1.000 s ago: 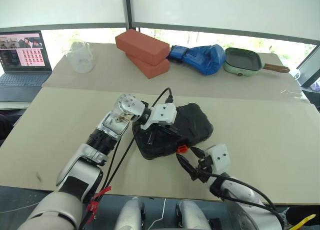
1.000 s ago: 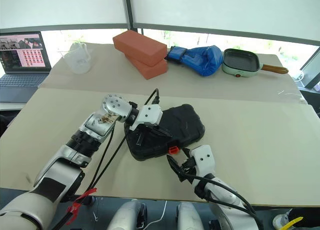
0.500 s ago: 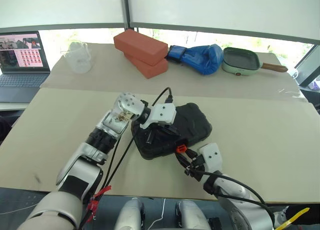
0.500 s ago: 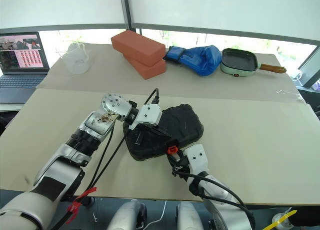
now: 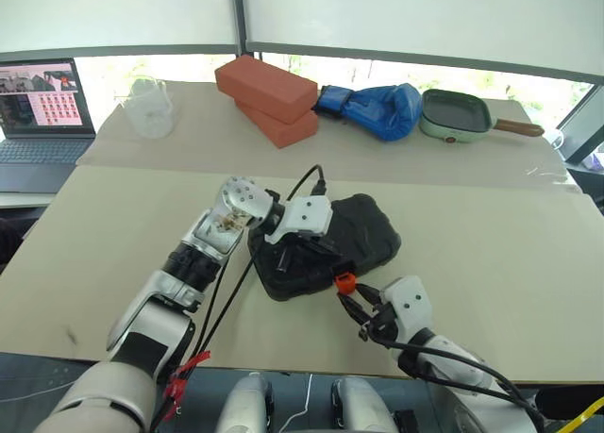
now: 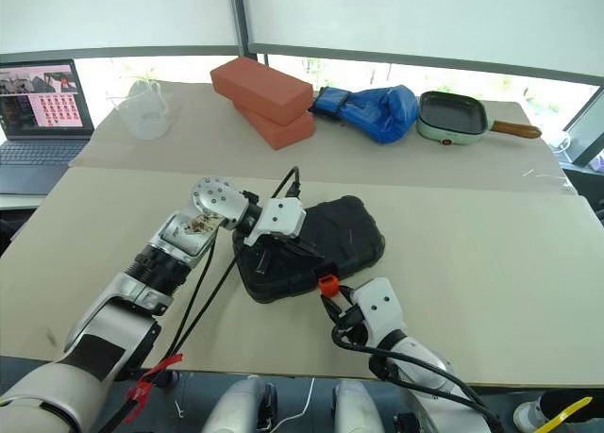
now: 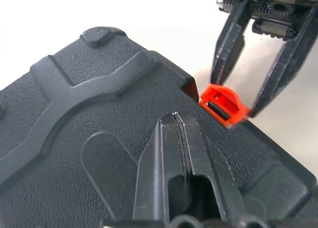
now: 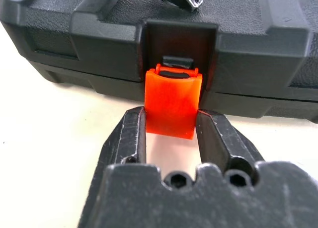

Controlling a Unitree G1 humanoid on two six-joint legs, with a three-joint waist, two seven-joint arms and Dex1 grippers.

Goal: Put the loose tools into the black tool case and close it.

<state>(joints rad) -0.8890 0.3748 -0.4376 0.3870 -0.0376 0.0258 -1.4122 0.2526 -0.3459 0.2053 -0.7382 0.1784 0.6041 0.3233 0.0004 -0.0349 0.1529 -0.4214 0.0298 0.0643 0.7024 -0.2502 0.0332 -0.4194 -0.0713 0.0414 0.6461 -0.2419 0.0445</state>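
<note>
While the shut left gripper [image 7: 179, 138] presses the black tool case [image 5: 363, 230] lid near the table's front edge, the right gripper [image 8: 170, 133], pinching the orange latch [image 8: 172, 104], could slip off and leave it unfastened

black tool case [image 5: 326, 244], orange latch [image 8: 173, 104], red bricks [image 5: 268, 98]
</note>
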